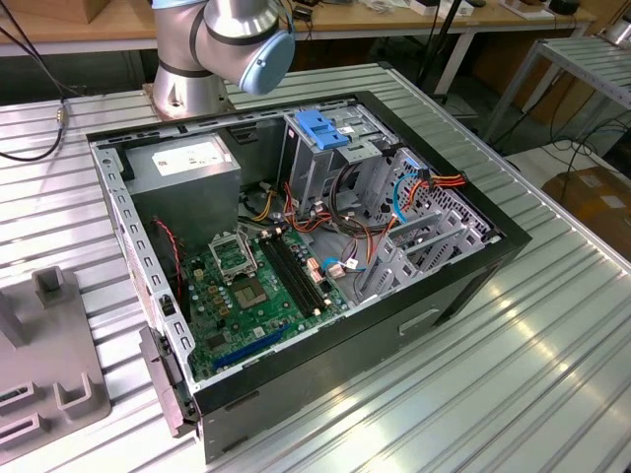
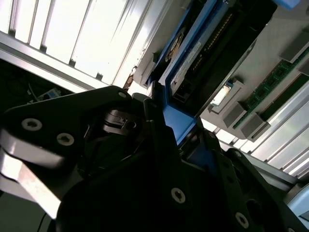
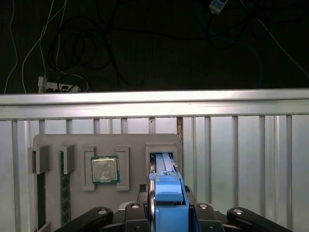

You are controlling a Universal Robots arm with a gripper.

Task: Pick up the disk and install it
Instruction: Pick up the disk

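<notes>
Disk (image 3: 164,166) stands on edge in a slot of the grey holder (image 3: 135,145) on the slatted table (image 3: 241,154). Its near end sits between the fingers of the gripper (image 3: 167,205), which is opening around the blue rails. In the second wrist view the disk (image 2: 190,55) runs lengthwise straight out from the gripper (image 2: 166,130), along the slot. A chip (image 3: 105,170) lies in the holder near it.
</notes>
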